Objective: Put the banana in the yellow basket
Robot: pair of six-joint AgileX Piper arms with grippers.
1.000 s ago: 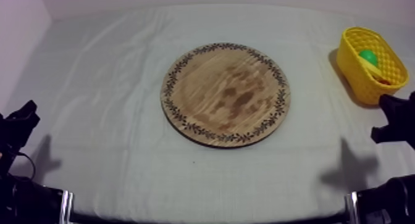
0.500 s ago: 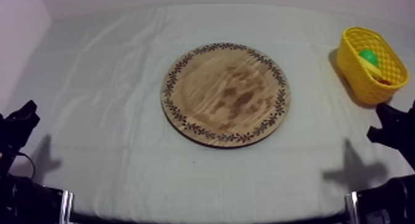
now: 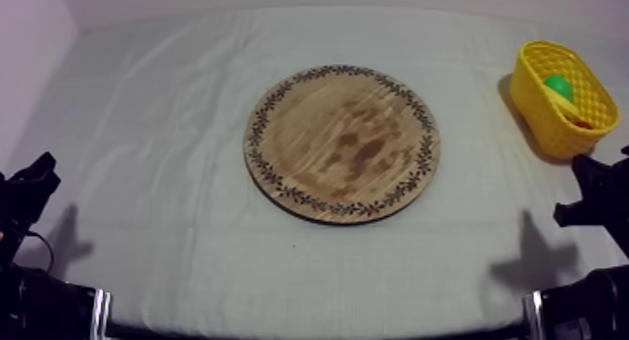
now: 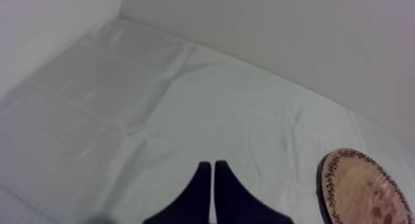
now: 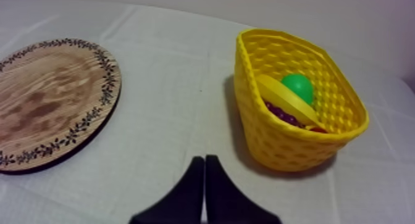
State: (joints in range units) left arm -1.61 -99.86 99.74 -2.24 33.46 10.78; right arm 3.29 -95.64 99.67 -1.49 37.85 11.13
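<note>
Placement judged complete: banana (image 5: 278,94) lies in yellow basket (image 5: 278,143), wooden board (image 3: 342,142) bare, left gripper (image 4: 213,166) and right gripper (image 5: 204,160) both closed together on nothing; no further move appears required.

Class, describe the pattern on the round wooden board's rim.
A dark leafy vine border circles the round wooden board; clearest in the top view.

I see the board (image 3: 342,143) lying at the middle of the table (image 3: 168,128), with the basket (image 3: 535,108) standing well apart at the far right. Inside the basket, the banana (image 5: 287,98) lies across the grapes (image 5: 281,113), the pear (image 5: 298,86) just behind it.
</note>
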